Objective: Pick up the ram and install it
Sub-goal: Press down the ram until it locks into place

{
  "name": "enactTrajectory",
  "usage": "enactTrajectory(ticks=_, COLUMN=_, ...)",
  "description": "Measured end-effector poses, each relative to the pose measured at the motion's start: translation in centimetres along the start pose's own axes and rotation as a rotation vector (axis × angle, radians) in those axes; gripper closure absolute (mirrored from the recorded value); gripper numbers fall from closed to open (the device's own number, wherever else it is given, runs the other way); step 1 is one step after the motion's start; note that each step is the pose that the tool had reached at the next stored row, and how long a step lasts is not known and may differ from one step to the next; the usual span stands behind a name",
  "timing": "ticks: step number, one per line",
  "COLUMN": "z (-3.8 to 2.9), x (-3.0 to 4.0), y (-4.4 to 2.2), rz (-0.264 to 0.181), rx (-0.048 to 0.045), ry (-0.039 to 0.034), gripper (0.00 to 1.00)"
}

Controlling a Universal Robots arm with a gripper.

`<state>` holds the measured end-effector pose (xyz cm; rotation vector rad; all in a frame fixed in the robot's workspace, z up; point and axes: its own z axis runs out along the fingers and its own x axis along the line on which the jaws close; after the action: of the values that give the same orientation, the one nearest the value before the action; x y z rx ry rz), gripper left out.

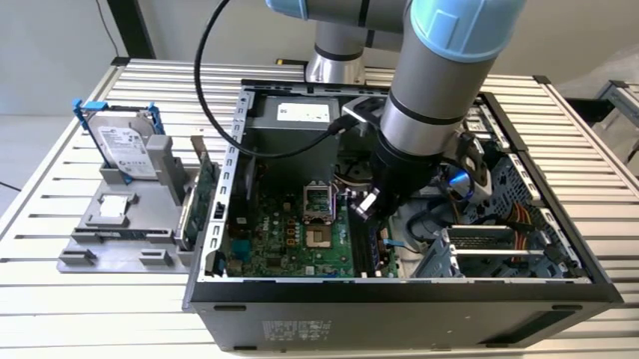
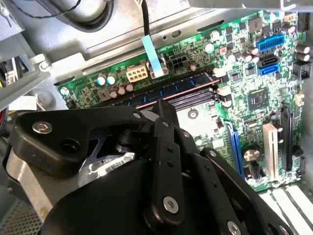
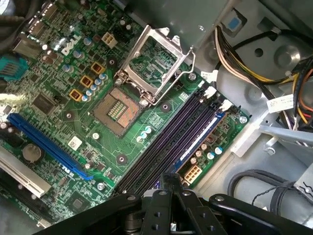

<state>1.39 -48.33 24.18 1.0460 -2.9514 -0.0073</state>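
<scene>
Ram (image 2: pixel 178 89): blue stick with dark chips, seated lengthwise in the memory slots (image 3: pixel 171 142) of the motherboard (image 3: pixel 63 78), in the slot nearest the board's edge with the white power connector (image 2: pixel 136 75). In the first wrist view its blue edge (image 3: pixel 200 137) lies beside the empty dark slots.

Gripper (image 3: pixel 171 182): black linkage fingers (image 2: pixel 164 120) drawn close together just above the middle of the ram; whether they pinch it or merely stand over it cannot be told. In the exterior view the gripper (image 1: pixel 366 209) reaches down inside the computer case (image 1: pixel 399 288), over the memory slots.

CPU socket (image 3: pixel 120 110): open, metal retaining frame (image 3: pixel 156 63) tilted up, next to the memory slots on the side away from the board's edge.

Blue expansion slot (image 3: pixel 49 144): beyond the socket from the memory slots.

Cable bundle (image 3: pixel 259 83): yellow and black wires, past the board's edge nearest the ram.

Hard drive (image 1: pixel 125 146): upright in a blue frame on a grey holder (image 1: pixel 125 239), outside the case at the exterior view's left.

Green card (image 1: pixel 205 187): standing on edge between the holder and the case wall.

Slatted metal table (image 1: pixel 60 314): under the case and holder.
</scene>
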Motion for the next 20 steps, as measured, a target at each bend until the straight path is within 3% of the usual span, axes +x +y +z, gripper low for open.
enactTrajectory(ticks=13, z=0.00, x=-0.01, y=0.00, rz=-0.128, rx=0.0010, ry=0.0011, gripper=1.00)
enactTrajectory(ticks=20, z=0.00, x=-0.01, y=0.00, rz=-0.172, rx=0.0015, ry=0.0015, gripper=1.00)
